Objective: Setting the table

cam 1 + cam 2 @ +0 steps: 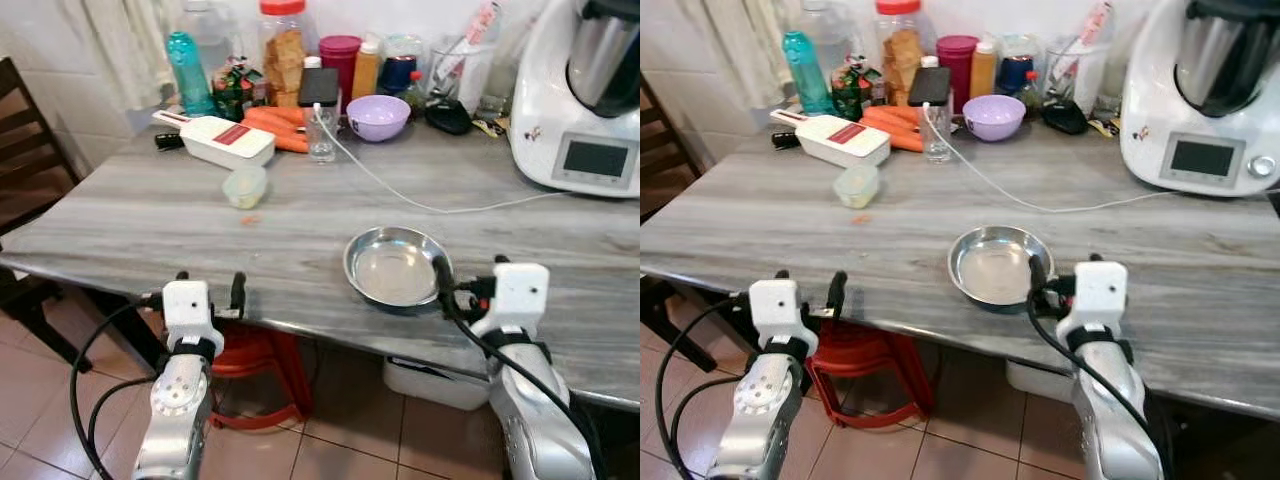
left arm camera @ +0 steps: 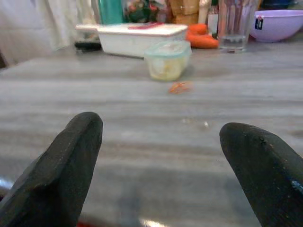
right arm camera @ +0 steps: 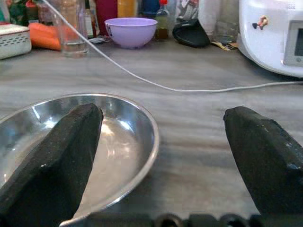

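Observation:
A shallow steel plate [image 1: 397, 267] lies empty near the front edge of the grey wooden table [image 1: 150, 225]. My right gripper [image 1: 470, 272] is open at the plate's right rim. In the right wrist view one finger [image 3: 57, 156] hangs over the plate [image 3: 118, 137] and the other stands over bare table. My left gripper [image 1: 210, 285] is open at the table's front edge, well left of the plate, holding nothing. In the left wrist view it [image 2: 161, 127] faces a small lidded plastic container [image 2: 167, 59].
At the back stand a purple bowl [image 1: 377, 116], a glass [image 1: 322, 135], carrots [image 1: 280, 125], a white slicer box [image 1: 228, 140], bottles and jars. A large white appliance [image 1: 590, 100] is back right, its cable [image 1: 420, 200] crossing the table. A red stool [image 1: 255, 365] sits underneath.

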{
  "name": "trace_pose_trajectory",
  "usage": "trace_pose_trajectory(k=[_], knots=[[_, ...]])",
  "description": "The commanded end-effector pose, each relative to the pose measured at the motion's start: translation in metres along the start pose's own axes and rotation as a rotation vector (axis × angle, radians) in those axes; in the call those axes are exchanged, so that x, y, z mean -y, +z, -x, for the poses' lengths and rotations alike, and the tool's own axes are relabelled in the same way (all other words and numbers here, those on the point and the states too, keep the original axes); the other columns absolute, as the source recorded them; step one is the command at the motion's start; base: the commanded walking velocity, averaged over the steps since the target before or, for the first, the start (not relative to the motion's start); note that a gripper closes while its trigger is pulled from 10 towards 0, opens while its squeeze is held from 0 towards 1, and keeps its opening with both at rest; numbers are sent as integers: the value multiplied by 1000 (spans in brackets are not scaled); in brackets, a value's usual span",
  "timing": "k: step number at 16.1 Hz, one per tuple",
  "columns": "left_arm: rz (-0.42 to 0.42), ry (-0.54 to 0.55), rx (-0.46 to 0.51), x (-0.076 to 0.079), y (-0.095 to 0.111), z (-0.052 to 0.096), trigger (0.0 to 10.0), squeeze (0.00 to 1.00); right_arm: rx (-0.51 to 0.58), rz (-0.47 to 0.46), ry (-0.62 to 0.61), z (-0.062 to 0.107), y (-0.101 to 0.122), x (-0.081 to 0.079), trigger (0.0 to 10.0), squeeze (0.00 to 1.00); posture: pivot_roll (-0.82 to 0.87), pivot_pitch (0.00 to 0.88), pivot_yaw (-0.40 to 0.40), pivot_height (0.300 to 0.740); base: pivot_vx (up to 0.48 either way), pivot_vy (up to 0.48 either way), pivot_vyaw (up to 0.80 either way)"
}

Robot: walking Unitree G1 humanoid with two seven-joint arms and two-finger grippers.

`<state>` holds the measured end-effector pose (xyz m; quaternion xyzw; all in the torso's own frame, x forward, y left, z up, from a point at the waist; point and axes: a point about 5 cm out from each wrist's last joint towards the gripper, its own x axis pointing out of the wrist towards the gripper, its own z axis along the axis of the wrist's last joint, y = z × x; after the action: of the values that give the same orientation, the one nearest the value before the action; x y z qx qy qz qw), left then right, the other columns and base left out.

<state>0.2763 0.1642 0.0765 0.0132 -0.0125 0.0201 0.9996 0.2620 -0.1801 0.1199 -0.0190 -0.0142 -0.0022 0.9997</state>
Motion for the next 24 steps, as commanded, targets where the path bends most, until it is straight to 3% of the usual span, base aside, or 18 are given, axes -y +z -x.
trace_pose_trajectory(k=[1,6,9,10,14,24], knots=[[-18,23,-2,-7,-2,1,10000,0,36,-15,-27,3,7,1,10000,0,-153,0,119,740,0,0,0],[-49,55,-21,-23,-10,14,10000,0,8,-16,-86,24,-2,10,10000,0,-135,0,84,740,0,0,0],[-48,55,-30,-21,-11,18,10000,0,1,1,-67,22,1,12,10000,0,-148,0,87,740,0,0,-410],[-48,30,-33,-15,-13,17,10000,0,6,6,-66,21,2,15,10000,0,-147,0,88,740,0,0,-800],[-46,42,-18,-14,-7,9,10000,0,9,-3,-45,17,2,10,10000,0,-146,0,88,740,-201,0,-464],[-60,33,-19,-15,-4,3,10000,0,16,-18,-35,8,4,6,10000,0,-133,0,100,740,-314,0,0]])
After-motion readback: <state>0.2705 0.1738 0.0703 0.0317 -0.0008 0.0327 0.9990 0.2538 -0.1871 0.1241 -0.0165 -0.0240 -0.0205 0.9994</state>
